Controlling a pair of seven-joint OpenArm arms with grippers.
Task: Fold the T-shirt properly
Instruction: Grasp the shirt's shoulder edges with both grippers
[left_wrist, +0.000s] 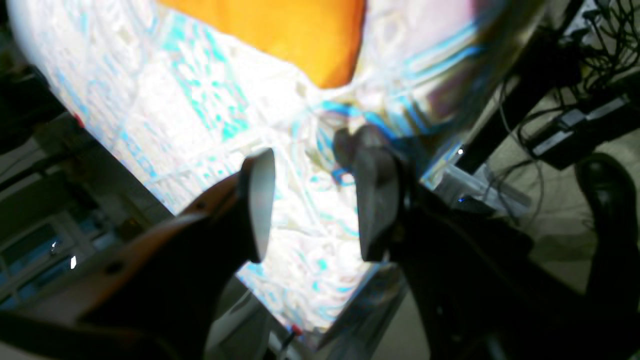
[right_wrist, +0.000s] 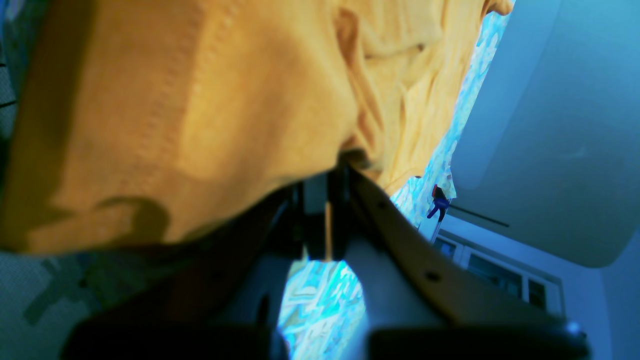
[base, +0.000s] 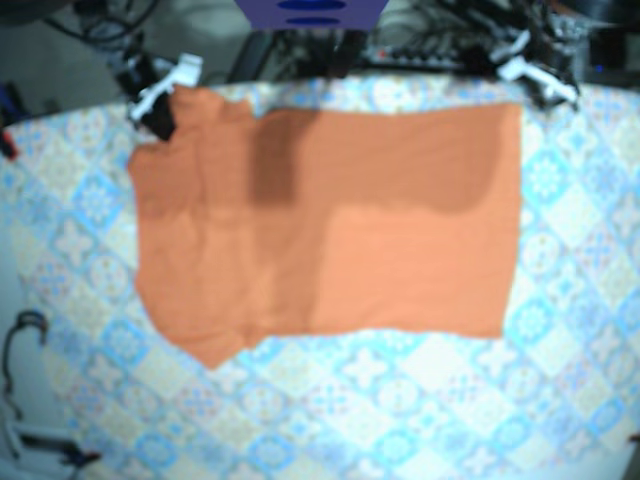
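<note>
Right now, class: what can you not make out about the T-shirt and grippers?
Right wrist view: the T-shirt drapes over the tips of the right gripper.
Left wrist view: the top edge cuts off the T-shirt; glare washes out the tablecloth.
Base view: blur hides the T-shirt's fine detail.

No text, label, brand, number or sign can be read in any view. The T-shirt (base: 400, 250) is plain orange, the tablecloth (base: 400, 400) bears only a blue tile pattern, and the rest is blurred.
</note>
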